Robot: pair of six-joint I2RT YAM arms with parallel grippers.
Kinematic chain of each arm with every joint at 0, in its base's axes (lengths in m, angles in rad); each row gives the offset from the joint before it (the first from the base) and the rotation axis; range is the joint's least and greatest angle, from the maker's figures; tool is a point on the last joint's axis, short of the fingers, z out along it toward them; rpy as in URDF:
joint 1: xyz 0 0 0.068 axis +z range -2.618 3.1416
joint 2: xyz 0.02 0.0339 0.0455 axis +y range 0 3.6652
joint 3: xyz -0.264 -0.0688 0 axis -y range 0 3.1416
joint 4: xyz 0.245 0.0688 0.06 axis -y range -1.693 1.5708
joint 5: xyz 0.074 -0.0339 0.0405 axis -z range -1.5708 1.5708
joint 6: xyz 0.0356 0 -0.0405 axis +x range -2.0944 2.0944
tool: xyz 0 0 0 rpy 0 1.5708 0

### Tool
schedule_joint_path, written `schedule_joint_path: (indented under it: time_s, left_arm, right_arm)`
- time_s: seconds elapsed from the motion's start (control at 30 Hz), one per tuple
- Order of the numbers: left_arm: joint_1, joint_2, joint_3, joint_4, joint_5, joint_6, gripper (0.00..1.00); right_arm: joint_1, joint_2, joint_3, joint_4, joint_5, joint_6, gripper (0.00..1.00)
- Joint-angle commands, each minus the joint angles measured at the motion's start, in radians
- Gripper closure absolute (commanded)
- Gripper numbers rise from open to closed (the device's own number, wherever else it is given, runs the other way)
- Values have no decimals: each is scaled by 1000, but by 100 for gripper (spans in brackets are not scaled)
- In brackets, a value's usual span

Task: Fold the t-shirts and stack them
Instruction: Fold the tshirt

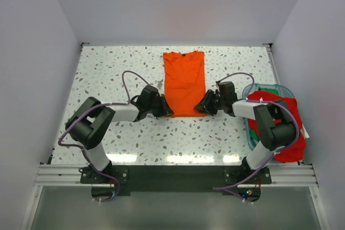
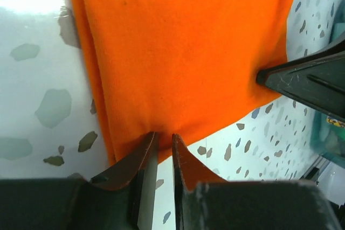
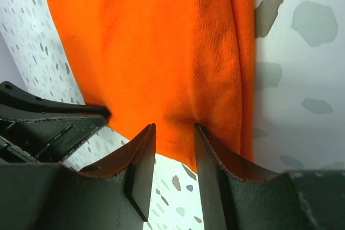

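Out in the middle of the speckled table (image 1: 124,63), flat and smooth: the orange t-shirt (image 1: 184,82), sleeves tucked in, folded lengthwise into a narrow strip. Dark collar at the far end, hem at the near end.

Down low at the near left corner of that hem: the left gripper (image 1: 169,112), reaching in from the left. Seen from its own wrist camera, left gripper (image 2: 164,136) with jaws nearly together, only a thin slit between them, the hem's edge right at the tips. Pinching cloth or merely touching it? Cannot tell from here. A doubled fold of fabric along the strip's left edge, just beyond the tips.

Opposite, at the near right corner: the right gripper (image 1: 198,108), coming in from the right, equally low. From its wrist view, right gripper (image 3: 175,127) with jaws clearly apart, a strip of hem lying in the gap, not squeezed. Dark wedge of the other arm's fingers in each wrist view, across the hem.

Over at the right edge of the table, well apart from the strip: the red t-shirt (image 1: 291,146), bunched and draped over the near rim of the clear teal-rimmed bin (image 1: 259,86), partly behind the right arm.
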Motion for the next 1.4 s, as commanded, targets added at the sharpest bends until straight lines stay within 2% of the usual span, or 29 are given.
schedule_joint_path:
  time_s: [0.0, 0.2, 0.4, 0.57, 0.63, 0.77, 1.03, 1.37]
  left_arm:
    - [2, -61, -53, 54, -41, -22, 79]
    - [2, -89, -46, -31, -76, -2, 81]
    - [3, -164, -58, -55, -62, 15, 81]
    - [5, -258, -68, -94, -71, 19, 71]
    - [5, -290, -93, -106, -76, 8, 63]
    - [3, -299, -139, -72, -24, -7, 55]
    - [-9, -247, -222, 61, 42, -51, 49]
    - [-55, -154, -222, 118, 28, -96, 52]
  right_arm:
    - [0, -14, -63, -29, 44, -14, 61]
    - [0, -81, -106, -60, 54, -34, 61]
    - [-40, -179, -117, -176, 77, -100, 60]
    - [-60, -291, -92, -279, 65, -132, 57]
    - [-59, -346, -85, -343, 115, -148, 56]
    - [-59, -403, -98, -402, 201, -166, 54]
    - [-60, -338, -135, -350, 220, -168, 54]
    - [-60, -227, -143, -261, 212, -154, 57]
